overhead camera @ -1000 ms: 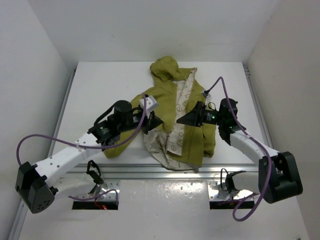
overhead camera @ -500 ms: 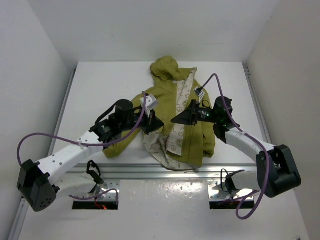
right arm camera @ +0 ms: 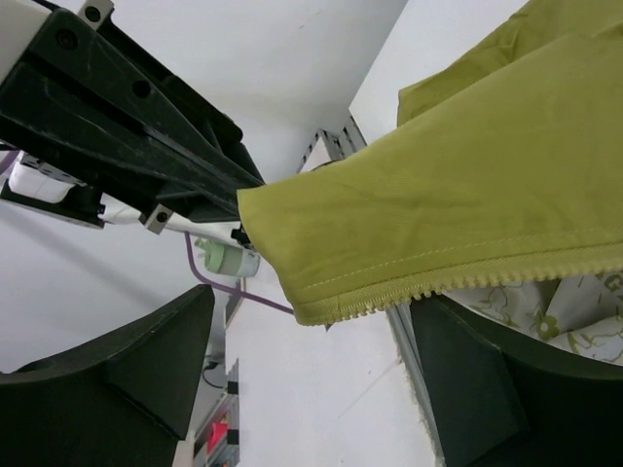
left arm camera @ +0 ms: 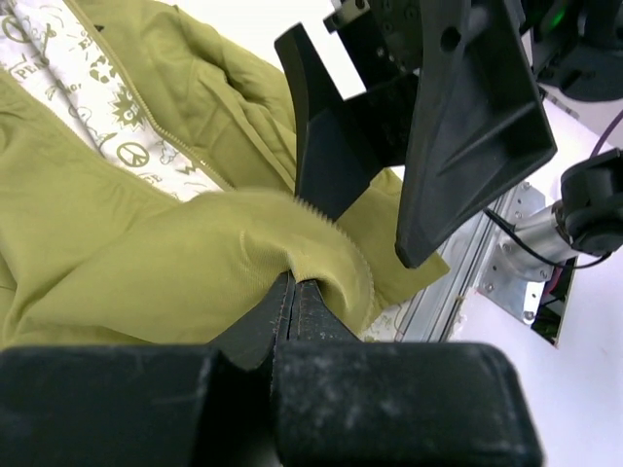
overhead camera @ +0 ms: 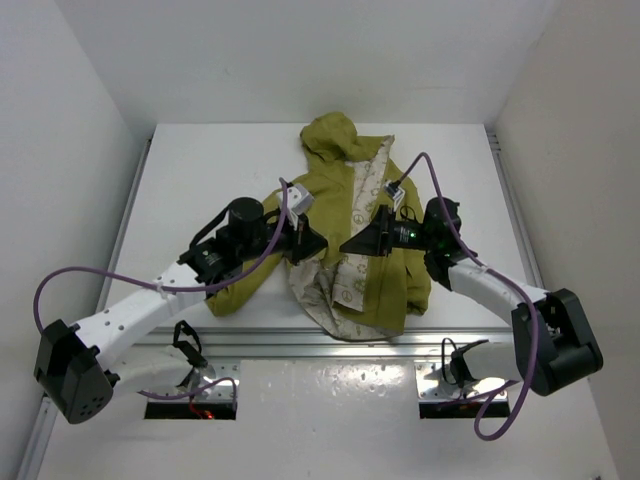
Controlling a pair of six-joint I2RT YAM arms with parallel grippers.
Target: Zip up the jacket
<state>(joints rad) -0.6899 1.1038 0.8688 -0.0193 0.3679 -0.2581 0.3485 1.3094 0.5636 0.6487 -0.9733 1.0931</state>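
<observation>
The olive-green jacket [overhead camera: 370, 275] lies open on the white table, its cream printed lining [overhead camera: 352, 270] showing. My left gripper [overhead camera: 310, 243] is shut on a fold of the jacket's front edge and holds it a little off the table; the pinch shows in the left wrist view [left arm camera: 292, 287]. The held corner, edged with zipper teeth [right arm camera: 428, 287], hangs between the fingers of my right gripper [right arm camera: 313, 321]. My right gripper [overhead camera: 352, 243] is open and faces the left one, close to it. The right gripper's fingers [left arm camera: 467, 126] stand apart just beyond the held fold.
The hood [overhead camera: 328, 135] points to the back of the table. A sleeve [overhead camera: 235, 290] lies under my left arm. A metal rail [overhead camera: 330, 345] runs along the table's near edge. White walls stand on both sides.
My right gripper has moved left toward the left gripper, around the held jacket corner. The left gripper has shifted slightly with the fabric still in it.
</observation>
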